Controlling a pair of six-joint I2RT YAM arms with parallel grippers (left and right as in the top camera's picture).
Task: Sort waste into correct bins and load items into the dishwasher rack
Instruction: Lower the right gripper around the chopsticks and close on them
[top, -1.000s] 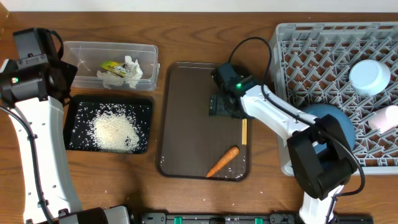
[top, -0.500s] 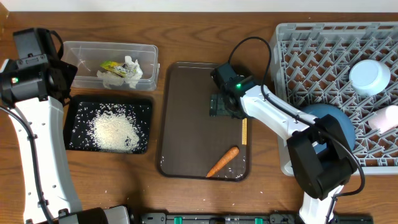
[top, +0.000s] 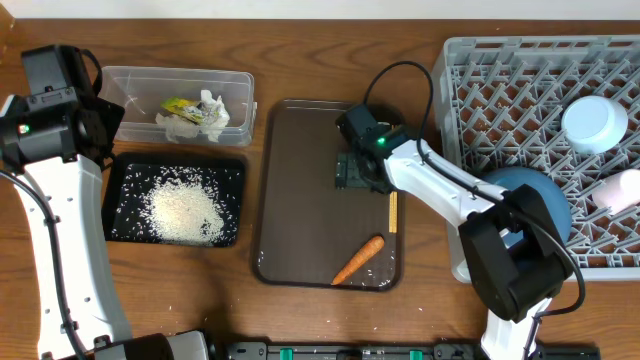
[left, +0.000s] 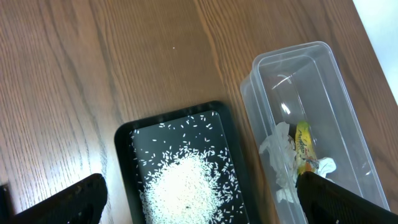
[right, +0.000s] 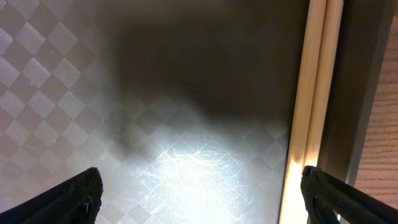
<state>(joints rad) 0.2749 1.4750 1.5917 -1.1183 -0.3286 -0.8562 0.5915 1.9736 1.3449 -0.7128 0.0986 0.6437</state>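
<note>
The only print in view is on the yellow-green wrapper (top: 180, 105), and it is too small to read.

The right arm reaches from the near table (top: 300, 50) edge, right of the brown serving tray (top: 300, 200), and bends left over the tray's upper right part, with its wrist pointing down. The right pincer (top: 352, 172) hangs low above the tray's patterned floor. Its jaws are spread wide and grip nothing. The chopsticks (top: 393, 212) lie side by side along the tray's right wall, just beside the pincer's right finger. The carrot (top: 358, 260) lies tilted in the tray's near right corner.

The left arm stands well to the left of the tray, upright and folded at the top. The left pincer (left: 205, 202) is wide open and holds nothing.

Left of the tray sits the clear tub (top: 130, 80), which holds the wrapper and the crumpled paper (top: 205, 118). Nearer than the tub is the black tray (top: 125, 170), with a heap of rice (top: 183, 212) in it. A few grains lie on the table just beyond its near edge.

Right of the serving tray stands the grey rack (top: 500, 70). It holds the blue dish (top: 545, 200) at the side closest to the tray. The light-blue bowl (top: 594, 122) and the pale pink cup (top: 622, 190) are farther right.
</note>
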